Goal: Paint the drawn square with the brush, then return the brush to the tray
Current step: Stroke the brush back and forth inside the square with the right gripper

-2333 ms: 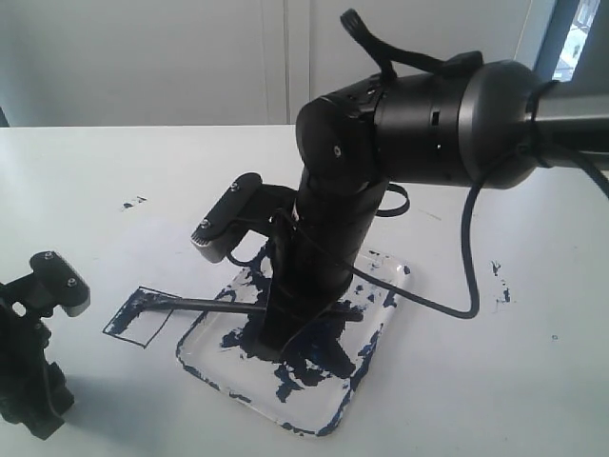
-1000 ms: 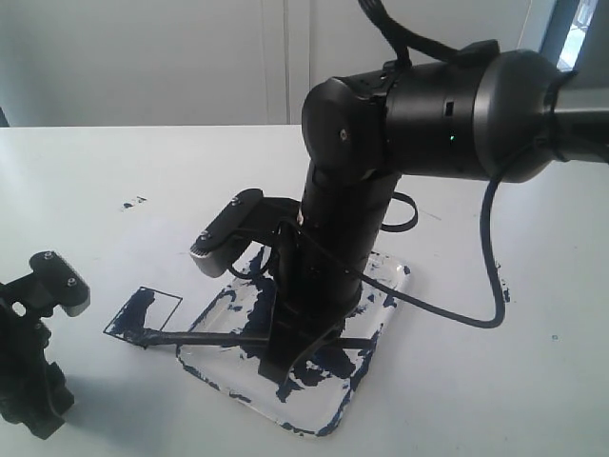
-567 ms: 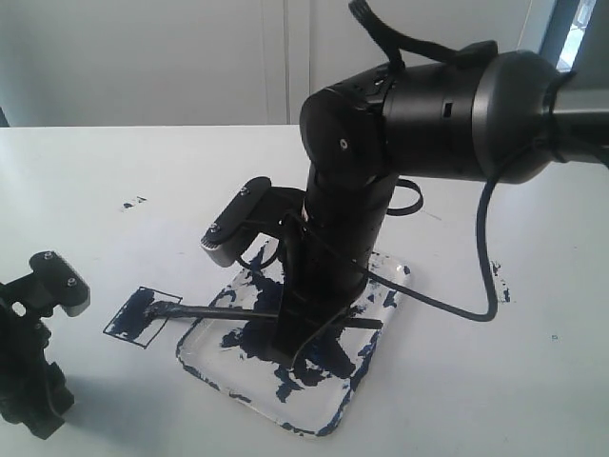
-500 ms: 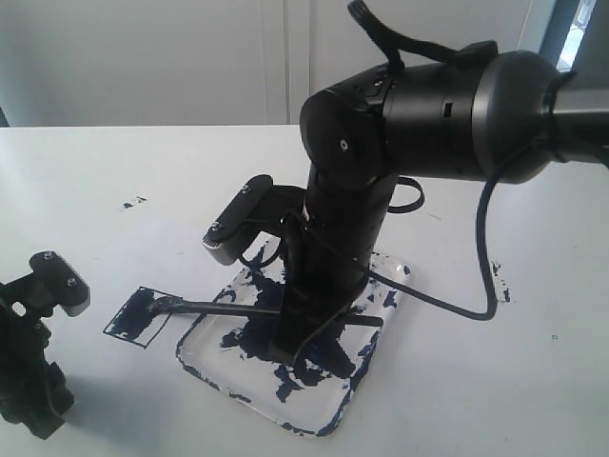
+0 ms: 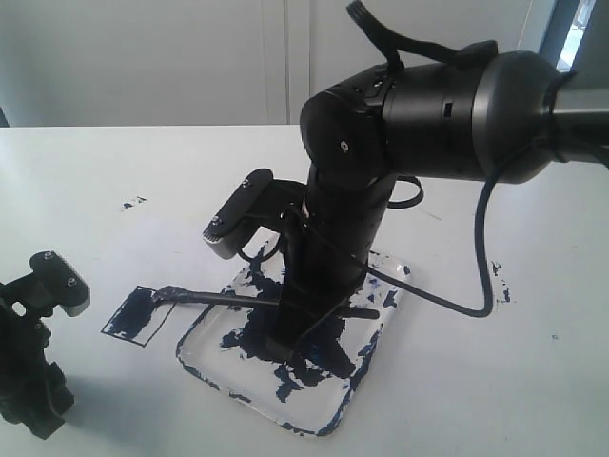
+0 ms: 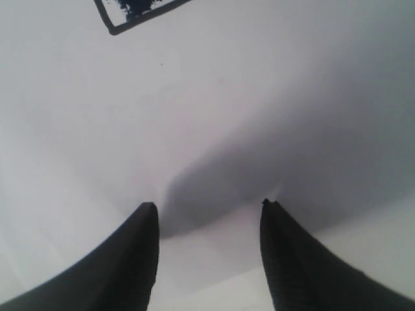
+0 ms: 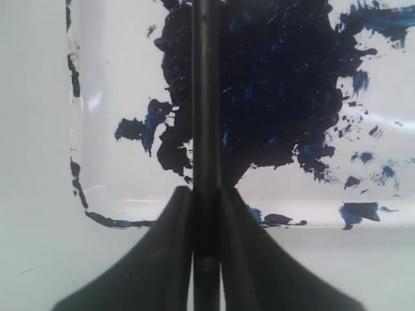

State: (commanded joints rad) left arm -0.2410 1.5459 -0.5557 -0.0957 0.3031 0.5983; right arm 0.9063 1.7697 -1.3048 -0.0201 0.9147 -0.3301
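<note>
Right gripper (image 7: pixel 206 192): clamped on brush (image 7: pixel 203 97), tip over square (image 5: pixel 135 316), lower left. Left gripper (image 6: pixel 207 214): parted, empty. Risk: overshoot smears paint beyond outline.

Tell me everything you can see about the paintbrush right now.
The brush is a long, thin black stick, held nearly level, pinched by the right claw above the paint-smeared tray. Its paint-loaded tip reaches the partly painted square; contact with the paper is unclear.

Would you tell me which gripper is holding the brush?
The right gripper, clamped on the brush over the tray; the left gripper is open and empty.
</note>
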